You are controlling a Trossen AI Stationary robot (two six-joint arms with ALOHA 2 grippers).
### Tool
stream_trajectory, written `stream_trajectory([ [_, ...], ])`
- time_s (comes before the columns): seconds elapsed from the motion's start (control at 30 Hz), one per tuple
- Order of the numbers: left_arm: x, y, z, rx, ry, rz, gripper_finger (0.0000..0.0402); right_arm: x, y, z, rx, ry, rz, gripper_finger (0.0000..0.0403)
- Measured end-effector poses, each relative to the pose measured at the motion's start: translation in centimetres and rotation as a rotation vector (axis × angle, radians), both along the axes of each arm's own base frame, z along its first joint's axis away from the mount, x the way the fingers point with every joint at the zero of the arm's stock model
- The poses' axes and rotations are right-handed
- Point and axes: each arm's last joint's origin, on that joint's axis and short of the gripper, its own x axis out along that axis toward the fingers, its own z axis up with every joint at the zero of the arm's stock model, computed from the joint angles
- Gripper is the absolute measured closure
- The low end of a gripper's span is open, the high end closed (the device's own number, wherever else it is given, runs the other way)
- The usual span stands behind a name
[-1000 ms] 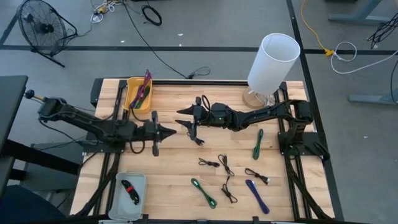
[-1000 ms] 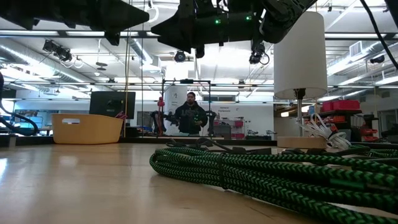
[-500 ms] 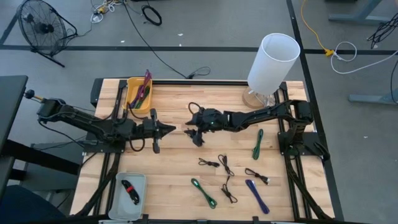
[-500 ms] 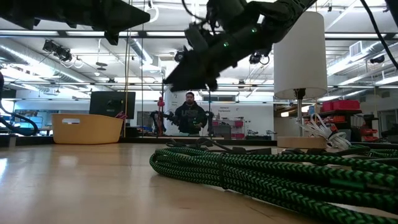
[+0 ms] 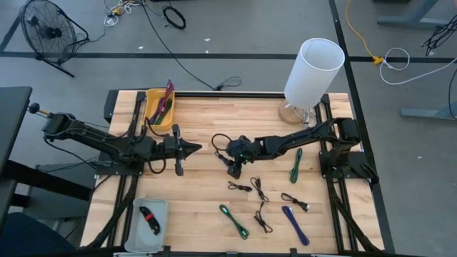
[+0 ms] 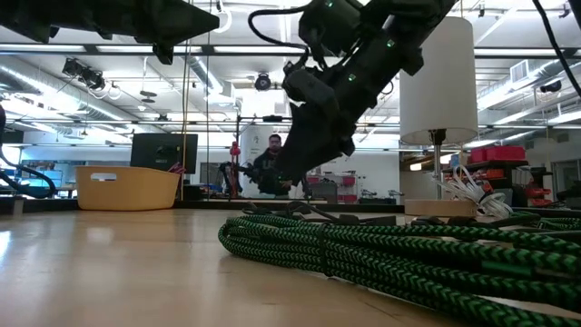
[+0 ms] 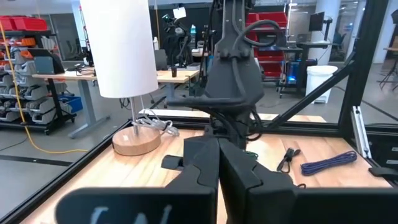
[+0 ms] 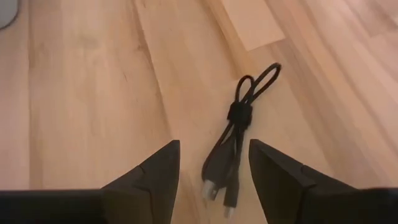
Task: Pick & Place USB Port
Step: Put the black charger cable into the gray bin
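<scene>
Lengthwise between the jaws: black cable (image 8: 238, 138).

Lamp (image 5: 314, 71) at counter's (image 5: 200, 207) 1 o'clock corner, bin (image 5: 158, 108) at 11, tray (image 5: 148, 215) at 7, loose cables (image 5: 258, 207) between 4 and 6.
</scene>
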Motion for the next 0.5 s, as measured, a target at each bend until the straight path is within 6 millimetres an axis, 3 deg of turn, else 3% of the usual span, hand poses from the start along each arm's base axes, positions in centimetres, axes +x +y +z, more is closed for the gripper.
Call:
stream_trajectory([
  [0.3, 0.0, 0.0, 0.0, 0.0, -0.002, 0.0, 0.0392, 0.8, -1.1, -3.1, 0.039, 0.043, 0.001, 0.0211],
  [0.5, 0.0, 0.0, 0.1, -0.001, -0.005, 0.0, 0.0392, 1.0, -1.8, -3.1, -0.014, 0.022, -0.012, 0.0211],
])
